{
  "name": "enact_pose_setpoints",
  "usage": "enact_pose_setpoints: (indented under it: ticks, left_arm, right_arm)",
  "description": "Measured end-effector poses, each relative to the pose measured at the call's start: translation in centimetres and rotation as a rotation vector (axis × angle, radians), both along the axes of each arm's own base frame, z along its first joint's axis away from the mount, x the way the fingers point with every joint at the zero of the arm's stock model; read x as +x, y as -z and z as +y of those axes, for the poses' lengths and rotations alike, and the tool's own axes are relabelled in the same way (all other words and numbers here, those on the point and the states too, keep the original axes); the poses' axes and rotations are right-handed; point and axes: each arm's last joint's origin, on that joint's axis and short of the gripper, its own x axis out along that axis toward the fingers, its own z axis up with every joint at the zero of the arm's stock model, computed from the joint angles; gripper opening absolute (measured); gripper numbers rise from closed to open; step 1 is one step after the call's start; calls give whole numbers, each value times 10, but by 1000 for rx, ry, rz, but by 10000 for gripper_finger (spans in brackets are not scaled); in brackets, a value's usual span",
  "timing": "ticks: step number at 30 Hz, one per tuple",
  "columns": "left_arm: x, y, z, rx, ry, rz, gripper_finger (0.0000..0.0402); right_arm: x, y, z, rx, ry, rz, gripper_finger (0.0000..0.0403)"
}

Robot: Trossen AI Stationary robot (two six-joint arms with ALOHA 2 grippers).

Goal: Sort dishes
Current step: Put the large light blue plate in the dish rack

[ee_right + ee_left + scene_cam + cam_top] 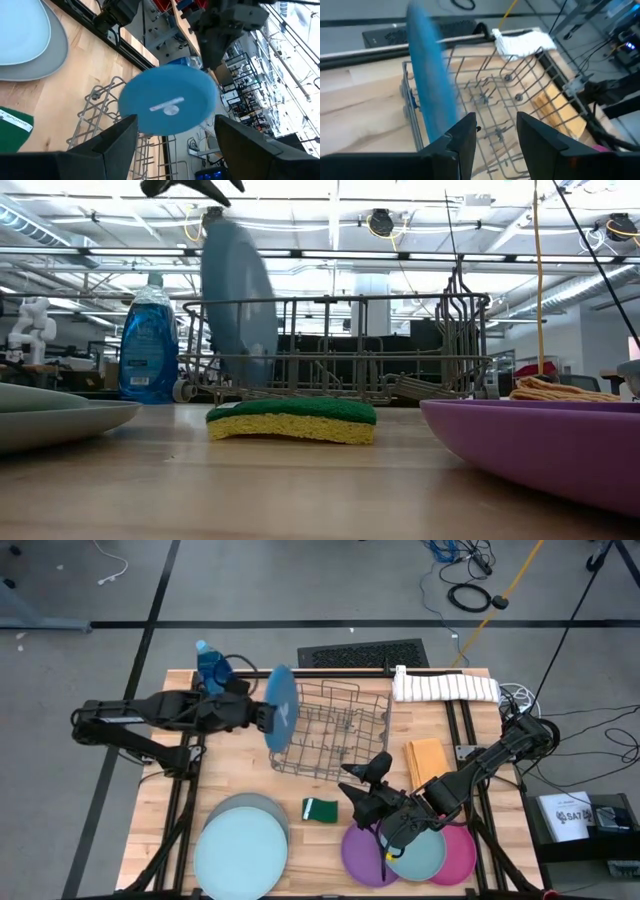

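The deep-blue plate (281, 706) (167, 100) stands on its edge in the left end of the grey wire rack (338, 730). My left gripper (262, 718) (495, 135) is open right beside it, and the plate (427, 85) is outside the fingers, next to one of them. The pale-blue plate (238, 850) lies on a grey plate at the near left. The purple (358, 858), teal (422, 855) and pink (463, 855) plates overlap at the near right. My right gripper (360, 782) (172, 145) hovers open between the purple plate and the rack, pointing toward the rack.
A green sponge (320, 808) lies near the middle of the table. A blue soap bottle (210, 665) stands at the far left. A white towel (445, 687) and an orange cloth (427, 762) lie to the right of the rack. Bare wood shows left of the rack.
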Motion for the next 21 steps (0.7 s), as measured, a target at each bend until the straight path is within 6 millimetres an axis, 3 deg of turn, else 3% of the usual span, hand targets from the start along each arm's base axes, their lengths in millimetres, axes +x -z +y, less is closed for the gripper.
enact_pose_setpoints:
  ticks: [10, 13, 21]
  left_arm:
    - [-14, -26, 2, 196, 43, -114, 141]
    - [-15, -26, -1, 217, 177, -78, 141]
    - [-25, -9, -46, 272, 551, 140, 141]
  right_arm:
    - [0, 0, 0, 0, 0, 0, 257]
    - [0, 0, 0, -3, 4, 0, 257]
    - [-6, 4, 0, -22, 36, 25, 257]
